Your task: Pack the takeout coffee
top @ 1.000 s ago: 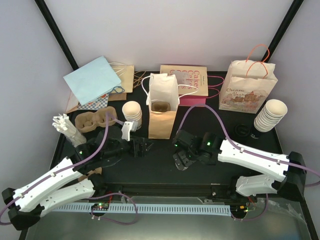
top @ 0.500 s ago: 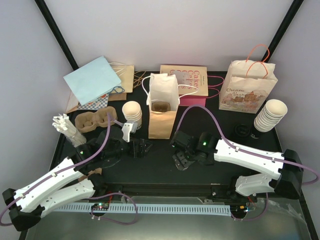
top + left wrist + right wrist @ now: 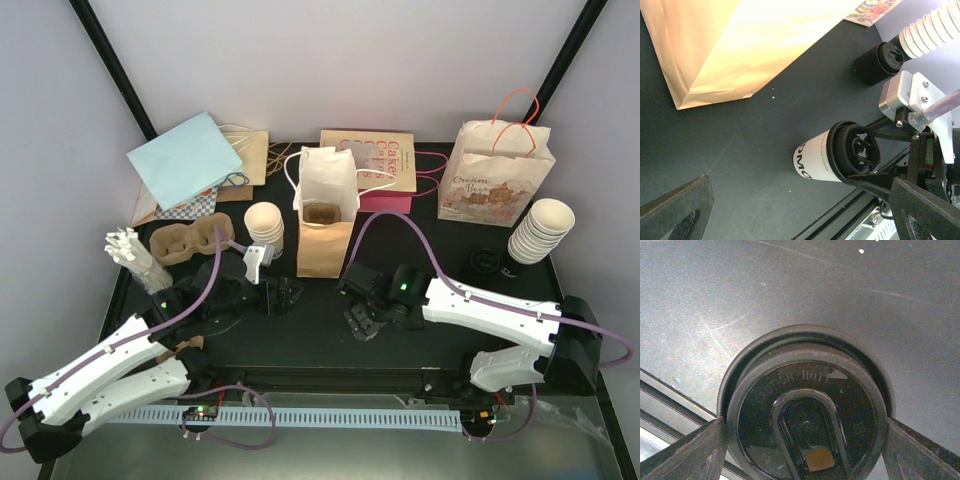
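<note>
The takeout coffee (image 3: 816,157) is a white cup with dark lettering and a black lid (image 3: 860,150), standing on the black table. In the left wrist view the right gripper's fingers (image 3: 875,176) bracket that lid. From the right wrist the lid (image 3: 805,425) fills the frame, and my right gripper (image 3: 805,452) has a finger against its rim on each side. In the top view the cup is hidden under my right gripper (image 3: 360,318). My left gripper (image 3: 288,295) hangs open to the cup's left, holding nothing; its fingers (image 3: 675,215) frame the left wrist view.
A brown paper bag (image 3: 325,240) stands open just behind the grippers, with a pulp carrier in it. Cup stacks (image 3: 265,225) (image 3: 542,230), a pulp carrier (image 3: 185,242) and a pile of black lids (image 3: 484,261) sit around. Printed bags (image 3: 495,180) line the back.
My right arm has crept a little to the left and its jaws have narrowed onto the cup's lid. The left arm has barely shifted.
</note>
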Available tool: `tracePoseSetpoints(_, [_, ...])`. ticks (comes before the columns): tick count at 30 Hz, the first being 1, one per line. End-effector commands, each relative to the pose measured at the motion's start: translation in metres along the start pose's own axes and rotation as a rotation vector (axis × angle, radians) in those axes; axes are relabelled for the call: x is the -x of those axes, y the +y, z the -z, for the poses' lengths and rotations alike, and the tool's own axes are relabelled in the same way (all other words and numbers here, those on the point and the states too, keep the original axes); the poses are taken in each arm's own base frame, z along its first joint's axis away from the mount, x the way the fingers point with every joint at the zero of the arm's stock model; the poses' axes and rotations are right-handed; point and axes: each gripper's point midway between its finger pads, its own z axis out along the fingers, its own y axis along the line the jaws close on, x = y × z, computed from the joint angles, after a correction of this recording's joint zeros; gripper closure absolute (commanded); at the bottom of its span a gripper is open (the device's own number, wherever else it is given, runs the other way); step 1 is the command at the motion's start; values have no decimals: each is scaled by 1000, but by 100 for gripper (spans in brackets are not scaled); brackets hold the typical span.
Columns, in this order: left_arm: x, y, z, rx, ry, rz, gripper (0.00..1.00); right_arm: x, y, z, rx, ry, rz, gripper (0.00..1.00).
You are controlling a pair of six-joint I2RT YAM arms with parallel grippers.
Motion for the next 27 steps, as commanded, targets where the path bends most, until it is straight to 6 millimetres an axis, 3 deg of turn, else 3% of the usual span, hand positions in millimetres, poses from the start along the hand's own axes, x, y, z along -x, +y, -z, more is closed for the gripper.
tracePoseSetpoints(1, [0, 6, 0, 24, -1, -8, 1, 10, 5, 4, 11, -27, 6, 16])
tracePoseSetpoints(14, [-2, 12, -2, 47, 3, -15, 1, 3, 4, -5, -5, 7, 14, 24])
tracePoseSetpoints(27, [-8, 18, -13, 62, 26, -11, 1, -40, 6, -31, -23, 131, 47, 29])
